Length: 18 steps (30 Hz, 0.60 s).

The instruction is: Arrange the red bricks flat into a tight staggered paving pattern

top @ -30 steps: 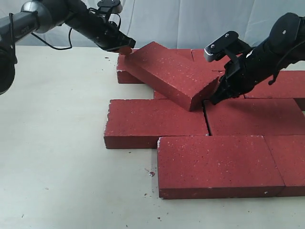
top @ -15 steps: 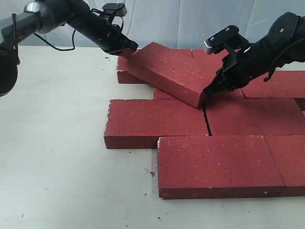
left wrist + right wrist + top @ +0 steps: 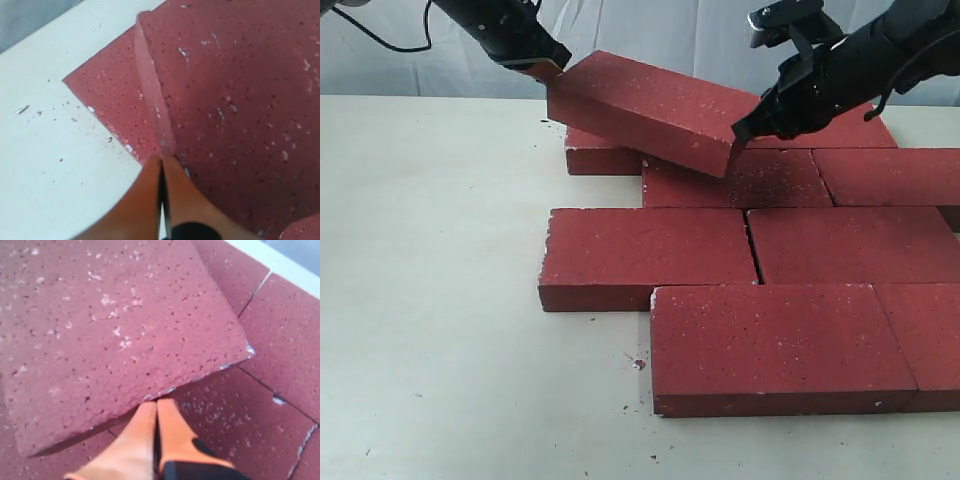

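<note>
One red brick (image 3: 650,110) is raised off the paving and tilted, squeezed endwise between my two shut grippers. My left gripper (image 3: 548,72) presses its far left end, with its tip (image 3: 161,159) against the brick's end face (image 3: 150,85). My right gripper (image 3: 742,130) presses the near right end, its tip (image 3: 157,403) touching under the brick's edge (image 3: 110,325). Below it several red bricks lie flat in staggered rows: two front bricks (image 3: 775,345), two middle bricks (image 3: 645,255) (image 3: 855,243), and back-row bricks (image 3: 780,178) (image 3: 890,172).
A further brick (image 3: 600,155) lies partly hidden under the raised one at the back left. The cream table (image 3: 430,300) stretches to the left. Small red crumbs (image 3: 638,364) lie near the left front brick. A white curtain hangs behind.
Both grippers have risen and moved toward the back, lifting the tilted brick off the flat bricks it rested on; its lower right corner no longer touches the middle row.
</note>
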Available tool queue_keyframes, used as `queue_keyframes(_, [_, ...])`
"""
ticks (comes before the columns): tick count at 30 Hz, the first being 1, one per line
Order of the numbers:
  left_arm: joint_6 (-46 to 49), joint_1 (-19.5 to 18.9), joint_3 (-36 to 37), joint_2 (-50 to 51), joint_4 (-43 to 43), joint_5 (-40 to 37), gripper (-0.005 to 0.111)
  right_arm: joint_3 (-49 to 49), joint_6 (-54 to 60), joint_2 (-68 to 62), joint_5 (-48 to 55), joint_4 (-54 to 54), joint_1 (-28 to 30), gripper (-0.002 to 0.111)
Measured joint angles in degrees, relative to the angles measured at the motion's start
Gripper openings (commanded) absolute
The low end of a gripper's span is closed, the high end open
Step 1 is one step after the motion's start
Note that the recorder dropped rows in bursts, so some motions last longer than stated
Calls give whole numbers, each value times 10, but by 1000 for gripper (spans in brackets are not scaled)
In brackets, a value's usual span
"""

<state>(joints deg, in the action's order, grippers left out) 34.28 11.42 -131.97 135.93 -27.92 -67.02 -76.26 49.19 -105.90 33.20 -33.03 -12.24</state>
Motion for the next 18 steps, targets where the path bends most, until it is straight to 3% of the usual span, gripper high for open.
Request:
queue_keyframes(4, [-10, -13, 13, -16, 27, -1, 0, -31, 0, 0, 9, 0, -25, -1])
queue_keyframes(9, [-15, -34, 87, -64, 63, 0, 0, -66, 0, -1, 16, 0, -67, -1])
queue_keyframes(13, [-13, -59, 197, -135, 75, 3, 0, -95, 0, -18, 13, 1, -93, -1])
queue_keyframes(18, [-11, -126, 415, -267, 74, 99, 0, -147, 0, -102, 0, 1, -147, -1])
